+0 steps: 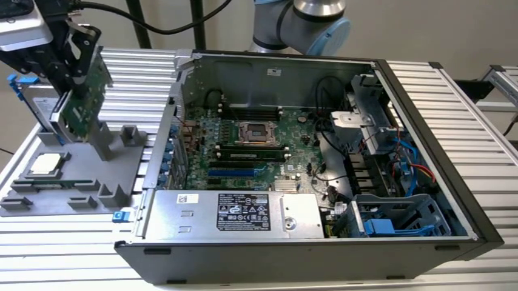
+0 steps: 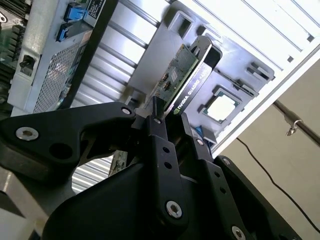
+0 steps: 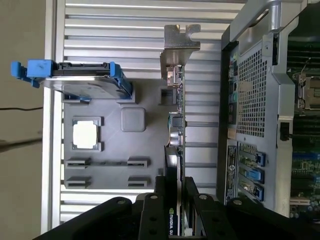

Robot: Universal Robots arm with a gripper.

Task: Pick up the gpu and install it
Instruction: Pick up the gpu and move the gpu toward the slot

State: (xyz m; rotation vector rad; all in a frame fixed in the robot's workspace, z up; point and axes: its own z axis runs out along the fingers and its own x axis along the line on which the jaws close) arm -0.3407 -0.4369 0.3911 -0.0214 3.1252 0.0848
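- We see the claw [image 3: 175, 197] pinching the graphics card [image 3: 176, 117]. In both wrist views one black finger [image 2: 161, 145] presses on each face of the card.
- The card stands on its long edge and leans a little in the exterior view. It is over the grey tray [image 1: 89, 160], which is at the exterior view's left of the computer case [image 1: 267, 254].
- We cannot tell if the lower edge of the card touches the tray or is already free of it.
- In the first wrist view the silver bracket [image 3: 178, 45] is at the end of the card that is far from the claw.
- The card is outside the case and sits in no slot of the motherboard [image 1: 198, 173].
- A square processor chip [image 1: 46, 165] lies flat in a pocket of the same tray, apart from the card.
- A hard drive [image 3: 80, 87] with blue rails stands on its edge on the tray. The card is between this drive and the case.
- The case lies on its side with the cover off. Inside, the green motherboard is on the bottom, and a silver power supply [image 1: 235, 212] is along the near wall.
- The tray and the case rest on a table [image 1: 437, 103] made of ribbed metal bars.
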